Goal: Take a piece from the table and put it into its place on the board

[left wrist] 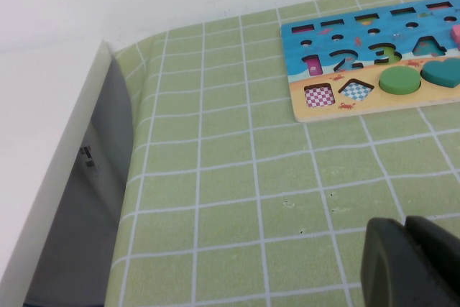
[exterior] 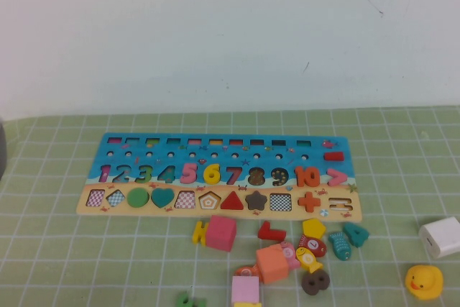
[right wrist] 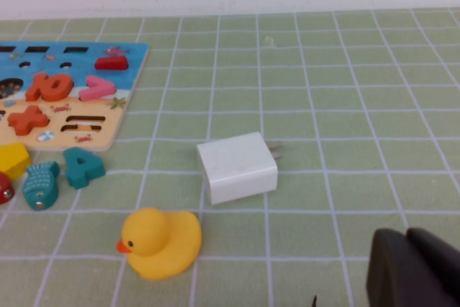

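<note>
Right pincer [right wrist: 407, 267] together near charger [right wrist: 238, 167], left pincer [left wrist: 405, 260] together, board [exterior: 115, 206] edge well apart.

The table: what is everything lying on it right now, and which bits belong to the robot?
cloth: one, green checked, covering the table.
board: one, blue and tan, centre of the cloth.
numeral 6: one, yellow, seated in the board's number row.
loose pieces: about a dozen, mixed colours, in front of the board.
rubber duck: one, yellow, near right.
charger: one, white, beside the duck.
left gripper: dark, shut, over bare cloth left of the board.
right gripper: dark, shut, near the duck.
</note>
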